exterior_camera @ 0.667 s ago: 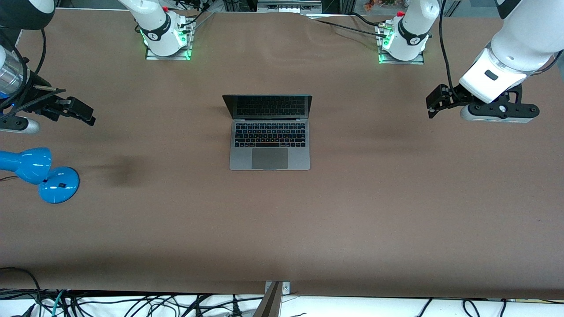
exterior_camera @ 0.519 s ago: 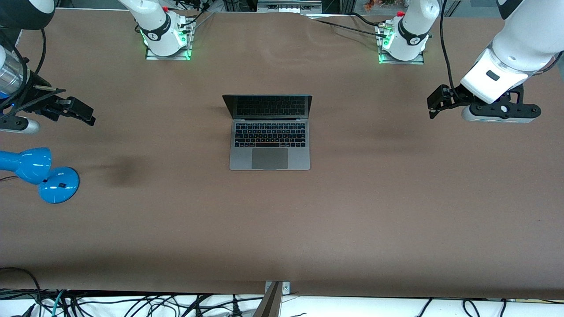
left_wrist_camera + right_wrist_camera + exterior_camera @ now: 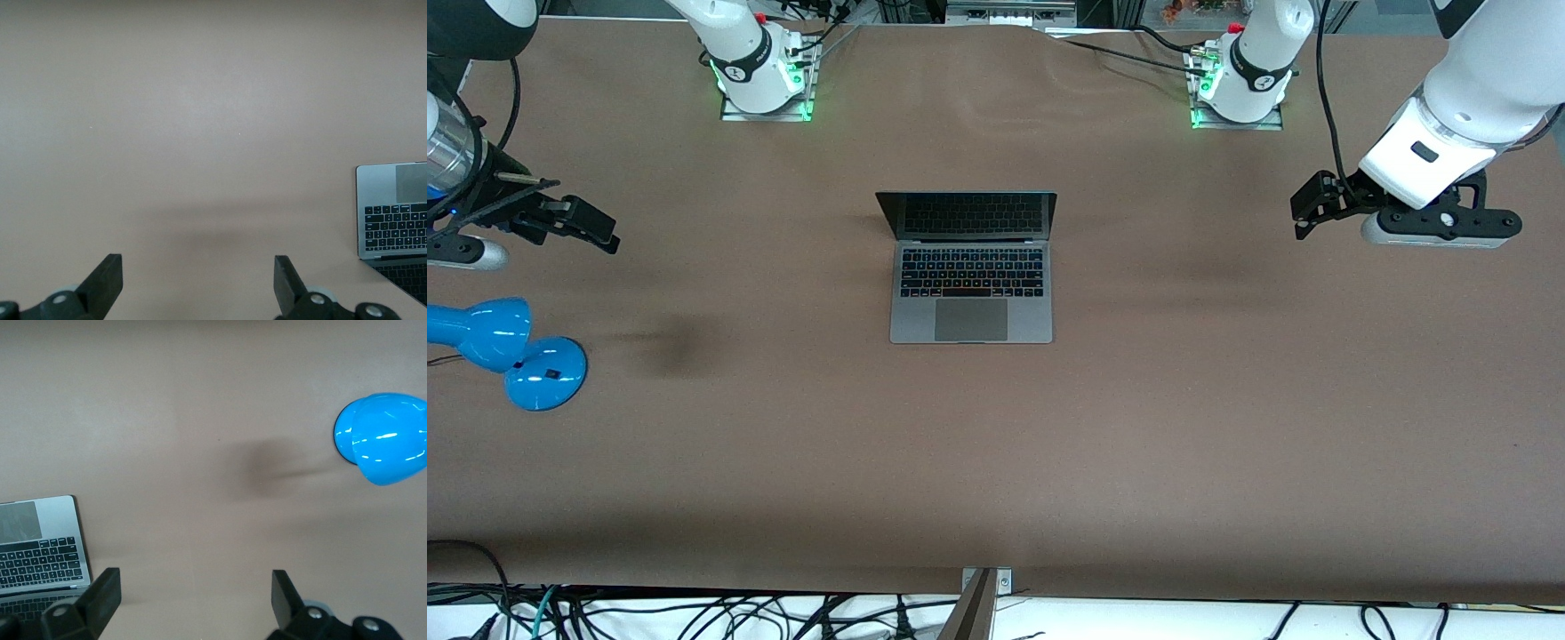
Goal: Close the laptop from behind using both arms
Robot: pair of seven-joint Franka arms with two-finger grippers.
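A brown surface (image 3: 1183, 427) carries an open laptop (image 3: 971, 293) at its middle, lid upright and keyboard facing the front camera. A blue desk lamp (image 3: 516, 351) lies toward the right arm's end, well apart from it.

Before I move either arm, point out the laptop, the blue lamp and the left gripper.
laptop (image 3: 970, 318): front view, on the grey trackpad.
blue lamp (image 3: 544, 374): front view, on its round base, at the right arm's end of the table.
left gripper (image 3: 199, 280): left wrist view, midway between its open fingertips, over bare table.
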